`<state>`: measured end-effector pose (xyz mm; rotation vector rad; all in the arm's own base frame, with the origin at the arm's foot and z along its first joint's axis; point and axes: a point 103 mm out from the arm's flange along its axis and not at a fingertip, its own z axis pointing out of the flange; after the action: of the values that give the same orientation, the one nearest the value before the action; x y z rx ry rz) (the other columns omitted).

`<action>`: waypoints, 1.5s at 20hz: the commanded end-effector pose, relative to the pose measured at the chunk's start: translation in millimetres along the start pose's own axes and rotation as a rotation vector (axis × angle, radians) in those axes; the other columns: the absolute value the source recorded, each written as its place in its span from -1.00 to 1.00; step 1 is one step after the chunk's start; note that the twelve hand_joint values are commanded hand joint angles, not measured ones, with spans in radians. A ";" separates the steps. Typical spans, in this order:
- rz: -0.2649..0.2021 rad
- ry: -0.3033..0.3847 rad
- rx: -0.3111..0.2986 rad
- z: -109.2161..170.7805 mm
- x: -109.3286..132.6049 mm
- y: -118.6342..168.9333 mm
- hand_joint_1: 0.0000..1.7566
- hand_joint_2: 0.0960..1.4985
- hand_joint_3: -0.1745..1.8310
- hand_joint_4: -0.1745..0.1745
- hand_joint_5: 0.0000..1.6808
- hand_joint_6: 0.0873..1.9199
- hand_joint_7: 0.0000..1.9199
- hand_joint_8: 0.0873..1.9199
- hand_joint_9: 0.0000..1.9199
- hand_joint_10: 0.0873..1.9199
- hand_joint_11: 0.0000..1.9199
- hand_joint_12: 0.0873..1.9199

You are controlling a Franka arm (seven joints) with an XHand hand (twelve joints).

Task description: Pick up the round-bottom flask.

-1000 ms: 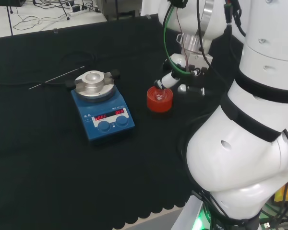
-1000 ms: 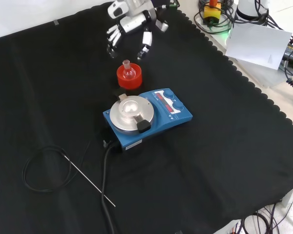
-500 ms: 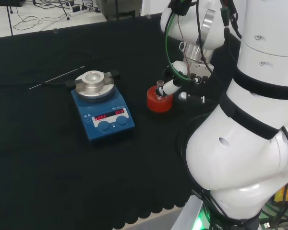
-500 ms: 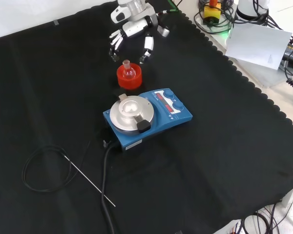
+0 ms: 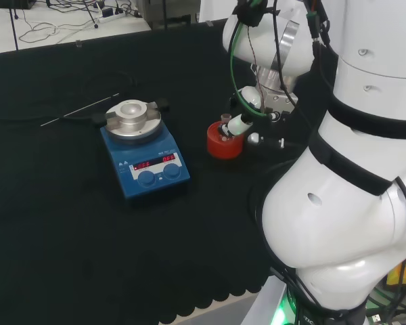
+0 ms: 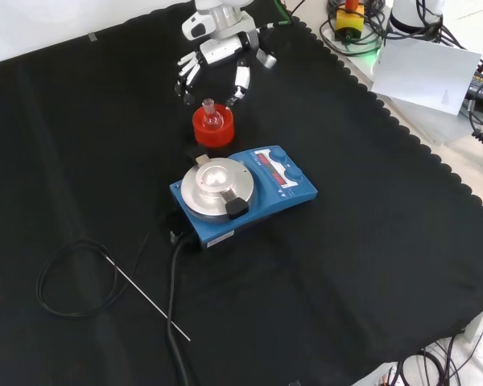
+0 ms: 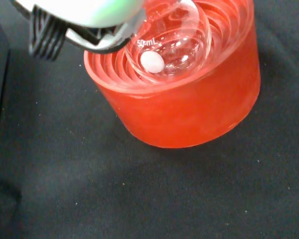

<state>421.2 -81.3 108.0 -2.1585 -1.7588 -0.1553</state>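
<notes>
Hand [image 6: 220, 50] above and just behind the red ribbed stand [image 6: 212, 129], front view: its fingers [image 6: 239, 81] are spread and point downward on either side of the flask's neck, released, with nothing between them. Head view: one white finger of the hand [image 5: 240, 123] reaches the stand's [image 5: 224, 141] right rim; whether it touches the glass cannot be told.

Round-bottom flask [image 6: 212, 117]: clear glass, upright, its bulb seated in the stand and its short neck rising above the rim. Wrist view: the bulb [image 7: 175, 42] rests within the concentric red ribs of the stand [image 7: 189, 102], and a small white oval object [image 7: 152, 61] lies inside the bulb; a blurred white part of the hand [image 7: 84, 15] overlaps the stand's edge.

Blue stirrer plate [image 6: 245, 193] with a round metal top stands just in front of the stand in the front view and to its left in the head view [image 5: 143, 159]. A thin metal rod [image 6: 145, 296] and a looped black cable [image 6: 68, 277] lie together on the black-clothed tabletop [image 6: 370, 241].
</notes>
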 end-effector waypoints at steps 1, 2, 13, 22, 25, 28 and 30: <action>-0.006 0.001 0.004 2.4 1.6 5.8 0.09 -0.35 -0.21 -0.06 -0.24 -0.52 -0.70 -0.31 -0.50 -0.34 -0.86 0.44; -0.006 0.003 0.009 2.5 0.9 7.1 0.09 -0.35 -0.21 -0.06 -0.24 -0.51 -0.70 -0.31 -0.50 -0.34 -0.85 0.44; -0.005 -0.005 0.002 3.1 -1.6 11.7 0.08 -0.34 -0.20 -0.07 -0.06 -0.40 -0.70 -0.31 -0.48 -0.34 -0.83 0.44; -0.011 -0.002 -0.005 0.7 -1.4 14.8 0.07 -0.31 -0.19 -0.10 -0.03 -0.34 -0.65 -0.31 -0.44 -0.35 -0.79 0.43; -0.009 0.002 0.004 0.9 -0.9 16.6 0.06 -0.31 -0.19 -0.11 -0.03 -0.34 -0.65 -0.31 -0.43 -0.35 -0.79 0.43; -0.007 -0.001 0.008 2.5 -0.9 17.7 0.06 -0.30 -0.19 -0.11 -0.02 -0.33 -0.65 -0.31 -0.43 -0.36 -0.79 0.43; -0.006 -0.002 0.011 2.3 -1.4 18.8 0.05 -0.30 -0.19 -0.12 -0.02 -0.33 -0.65 -0.31 -0.43 -0.36 -0.78 0.43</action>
<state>437.6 -84.7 102.2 -2.1476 -1.7662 -0.1518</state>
